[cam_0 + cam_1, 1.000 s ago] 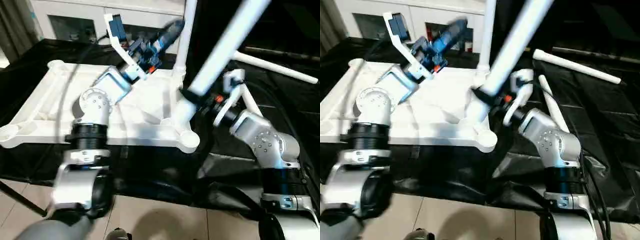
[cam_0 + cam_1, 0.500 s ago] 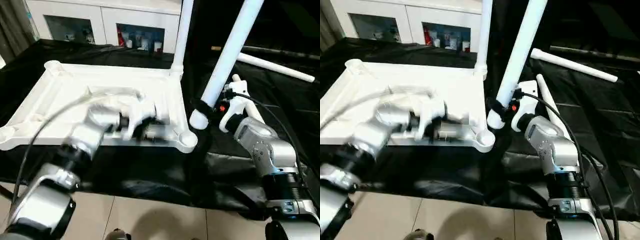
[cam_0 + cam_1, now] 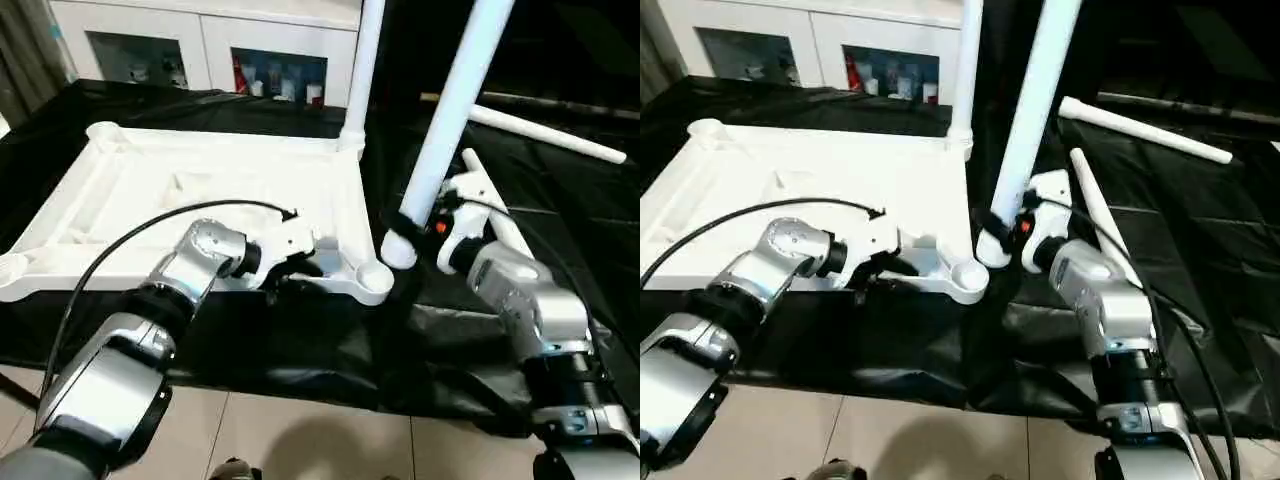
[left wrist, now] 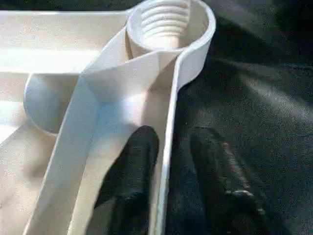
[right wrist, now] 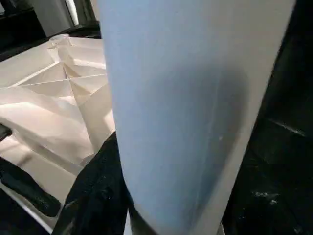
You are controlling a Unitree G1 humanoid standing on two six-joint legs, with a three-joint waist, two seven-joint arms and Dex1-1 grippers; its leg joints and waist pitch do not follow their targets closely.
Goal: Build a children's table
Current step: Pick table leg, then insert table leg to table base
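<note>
The children's table top (image 3: 200,170) lies underside up on a black cloth. One white leg (image 3: 362,70) stands upright in its far right corner socket. My right gripper (image 3: 405,225) is shut on a second leg (image 3: 450,100), which leans steeply; its lower end hangs just right of the near right socket (image 3: 372,275). My left gripper (image 4: 168,137) straddles the near rim a little left of that threaded socket (image 4: 166,22). It is open: one finger (image 4: 137,147) sits inside the rim wall, and the other stands off it outside.
Two more white legs (image 3: 550,135) (image 3: 495,205) lie on the black cloth (image 3: 300,340) to the right, the nearer one partly behind my right wrist. A white cabinet with glass doors (image 3: 200,40) stands behind the table. Tiled floor (image 3: 300,440) shows in front.
My left arm has swung down from above the table top to its near rim, its fingers drawing closer. The held leg has turned more upright, its end moving off the corner to the right.
</note>
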